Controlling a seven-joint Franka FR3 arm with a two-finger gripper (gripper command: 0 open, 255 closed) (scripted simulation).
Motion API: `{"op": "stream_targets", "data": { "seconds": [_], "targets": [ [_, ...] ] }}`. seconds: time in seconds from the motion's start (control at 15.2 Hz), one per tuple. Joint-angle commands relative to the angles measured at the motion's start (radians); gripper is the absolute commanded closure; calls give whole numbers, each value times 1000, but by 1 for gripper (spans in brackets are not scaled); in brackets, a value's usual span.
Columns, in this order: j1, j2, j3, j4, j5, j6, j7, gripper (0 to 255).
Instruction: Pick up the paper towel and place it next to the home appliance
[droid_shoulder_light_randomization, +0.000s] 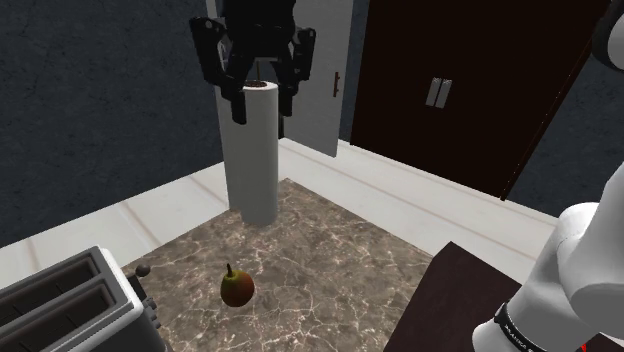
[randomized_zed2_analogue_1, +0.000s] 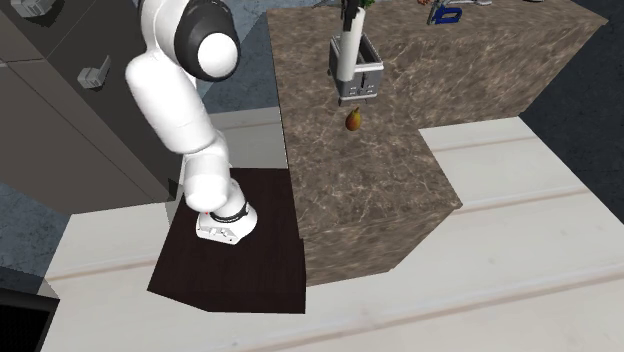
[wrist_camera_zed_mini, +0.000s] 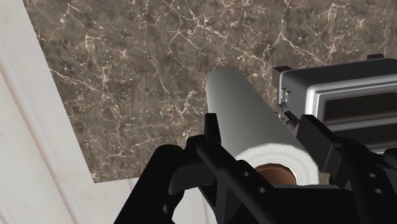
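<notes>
A tall white paper towel roll is held upright in the air above the brown marble counter. My black gripper comes down over its top, one finger pressed on each side, shut on it. Its base is clear of the stone. In the wrist view the roll runs away from the gripper, brown core showing, with the silver toaster close beside it. The toaster sits at the shoulder view's lower left. The second exterior view has the roll in front of the toaster.
A reddish-green pear lies on the counter between roll and toaster, also small in the second exterior view as the pear. Dark double cabinet doors stand behind. A pale floor drops off beyond the counter edge. The dark stand holds the arm.
</notes>
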Motion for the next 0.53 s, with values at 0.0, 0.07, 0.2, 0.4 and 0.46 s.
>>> {"op": "stream_targets", "data": {
  "seconds": [0.0,0.07,0.2,0.4,0.46],
  "targets": [
    [37,84,34,91,-46,-16,64,255],
    [62,130,50,143,-74,-27,95,255],
    [124,232,74,264,-138,-61,156,255],
    [173,293,77,328,-175,-71,189,255],
    [163,279,76,294,-166,-49,185,255]
  ]
}}
